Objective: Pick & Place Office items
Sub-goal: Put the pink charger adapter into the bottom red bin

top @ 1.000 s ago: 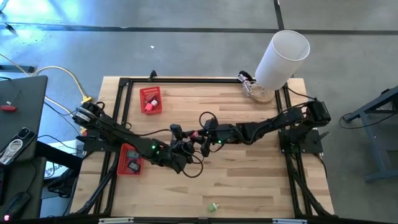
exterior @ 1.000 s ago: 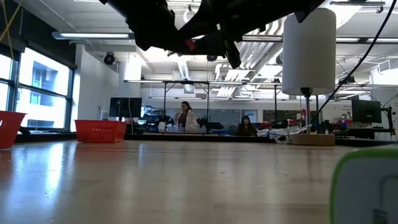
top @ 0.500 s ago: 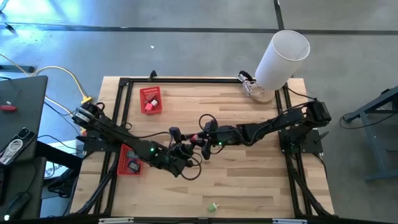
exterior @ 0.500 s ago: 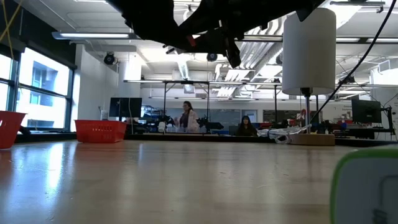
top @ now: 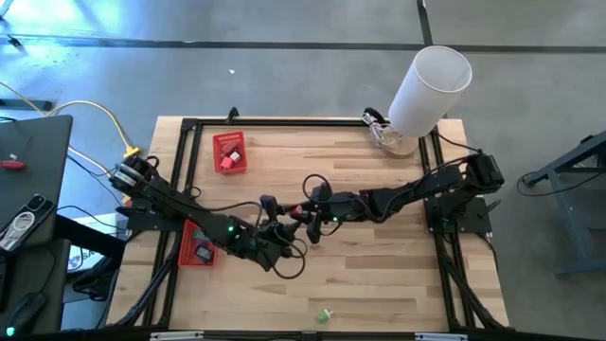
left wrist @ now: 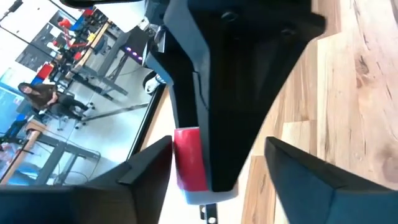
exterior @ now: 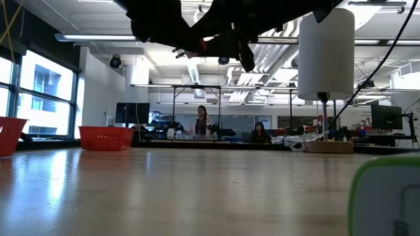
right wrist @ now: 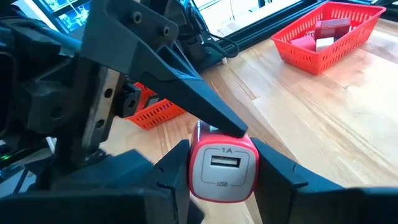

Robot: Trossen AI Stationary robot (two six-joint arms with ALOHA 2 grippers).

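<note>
A red thumb-sized block with a white USB face hangs in the air over the table's middle, and it also shows as the red block from above. My right gripper is shut on it, reaching in from the table's right. My left gripper is open and comes from the table's left. Its fingers stand either side of the red block and a right finger. A green piece lies on the table near the near edge. My right gripper pinches the red block by its two side walls, one finger on each. The USB face points back at my wrist. The fingers come level from the table's right, and the block is lifted clear of the table. My left gripper has one fingertip at the block's far end; I cannot tell whether it touches.
A red mesh basket with red and white pieces sits toward the far left. A second red basket lies under my left arm. A big white cylinder stands at the far right corner. Bare wood lies along the near side.
Both grippers have stayed together over the table's middle. My left arm has shifted slightly toward the table's near left. A person in the room behind has walked to the right.
</note>
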